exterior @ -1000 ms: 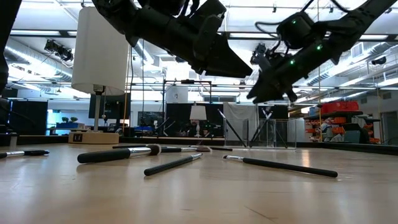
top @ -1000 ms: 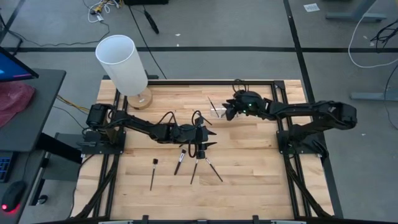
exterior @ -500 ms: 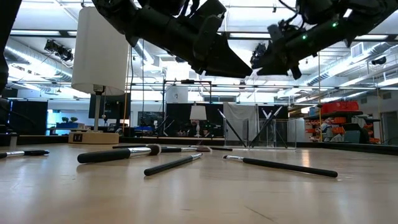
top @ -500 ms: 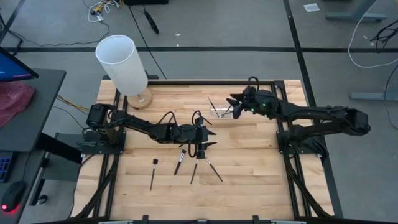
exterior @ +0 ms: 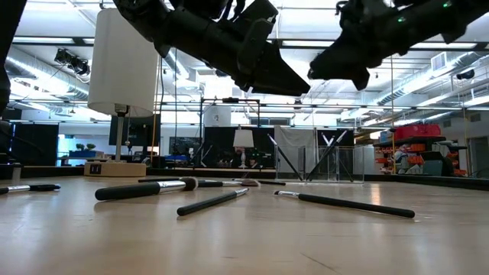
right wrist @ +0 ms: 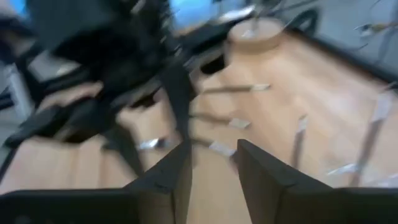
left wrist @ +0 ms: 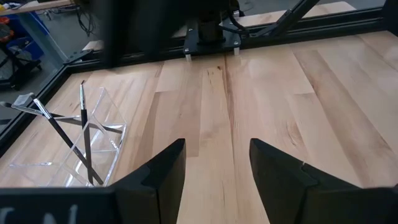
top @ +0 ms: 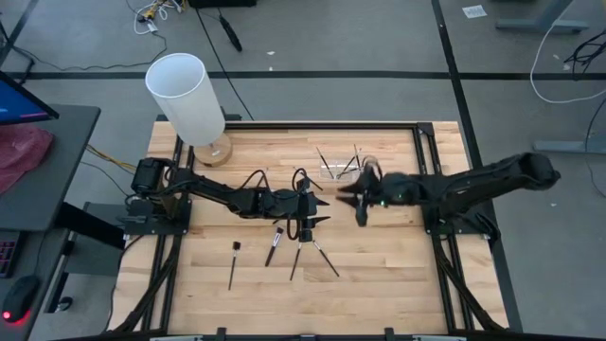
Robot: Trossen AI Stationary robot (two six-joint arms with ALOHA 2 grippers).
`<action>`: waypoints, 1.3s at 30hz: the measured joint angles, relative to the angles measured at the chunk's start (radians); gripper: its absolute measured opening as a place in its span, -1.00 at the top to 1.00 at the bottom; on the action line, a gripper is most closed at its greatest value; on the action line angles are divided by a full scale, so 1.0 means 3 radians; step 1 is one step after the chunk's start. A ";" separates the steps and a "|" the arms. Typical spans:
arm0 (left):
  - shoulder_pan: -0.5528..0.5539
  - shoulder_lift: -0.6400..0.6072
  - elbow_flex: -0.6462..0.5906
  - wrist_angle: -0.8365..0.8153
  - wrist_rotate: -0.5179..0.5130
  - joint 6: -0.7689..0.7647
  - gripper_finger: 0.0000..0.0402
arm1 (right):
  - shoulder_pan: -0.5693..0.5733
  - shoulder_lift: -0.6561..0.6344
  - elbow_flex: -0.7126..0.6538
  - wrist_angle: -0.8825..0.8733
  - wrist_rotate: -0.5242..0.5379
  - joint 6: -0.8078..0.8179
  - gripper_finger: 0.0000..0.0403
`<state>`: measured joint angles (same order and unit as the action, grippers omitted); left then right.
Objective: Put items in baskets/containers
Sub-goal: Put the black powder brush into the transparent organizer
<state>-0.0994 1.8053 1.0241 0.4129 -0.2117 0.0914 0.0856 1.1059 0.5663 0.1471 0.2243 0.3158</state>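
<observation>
Several thin dark makeup brushes [top: 297, 254] lie flat on the wooden table near its middle; in the low view they show as brushes [exterior: 214, 200]. The clear plastic holder [top: 338, 170] stands toward the far right, and thin brushes [left wrist: 85, 140] lean inside the holder [left wrist: 99, 152]. My left gripper [top: 310, 214] hovers open above the loose brushes and holds nothing; its wrist view shows my left gripper [left wrist: 215, 165] over bare wood. My right gripper [top: 357, 203] is open and empty above the table, just near of the holder and right of the left gripper; its wrist view shows my right gripper [right wrist: 211, 167] blurred.
A tall white cylinder [top: 187, 95] on a round wooden base stands at the table's far left corner. A black metal frame [top: 417, 152] runs round the table. Bare wood lies on the near right side.
My right gripper has lifted from over the clear holder and swung toward the near edge and slightly left, coming to hover beside the left gripper. A thin brush now shows leaning in the holder where it had been. The left arm has kept still.
</observation>
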 joint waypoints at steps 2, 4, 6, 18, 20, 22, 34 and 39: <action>0.0000 0.0000 0.0000 0.0000 -0.0001 0.0000 0.10 | 0.0166 0.0117 0.0000 0.0006 0.0002 0.0083 0.41; 0.0000 0.0000 0.0000 0.0000 0.0000 0.0000 0.10 | 0.0330 0.0269 0.0000 0.0010 0.0011 0.0176 0.45; 0.0000 0.0000 0.0000 0.0000 0.0000 -0.0001 0.10 | 0.0485 0.0465 0.0000 0.0034 0.0080 0.0284 0.47; 0.0000 -0.0015 0.0003 -0.0731 -0.0001 -0.0006 0.10 | 0.0888 0.1567 0.0000 0.0553 0.0360 0.0660 0.57; 0.0000 -0.0023 0.0003 -0.1114 -0.0002 -0.0079 0.10 | 0.0888 0.1634 0.0000 0.0618 0.0359 0.0667 0.58; -0.0001 -0.0024 0.0001 -0.1526 -0.0001 -0.0202 0.10 | 0.0887 0.1668 0.0000 0.0657 0.0360 0.0665 0.58; -0.0399 -0.0076 -0.0003 -0.3335 -0.0217 -0.1592 0.10 | 0.0884 0.1679 0.0000 0.0769 0.0793 0.0558 0.58; -0.0714 -0.0155 -0.0001 -0.3557 -0.0686 -0.1969 0.10 | 0.0884 0.1679 -0.0001 0.0792 0.0800 0.0515 0.58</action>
<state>-0.3137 1.7589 1.0237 -0.6540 -0.4174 -0.4995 0.3508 1.6096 0.5660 0.3847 0.4644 0.4704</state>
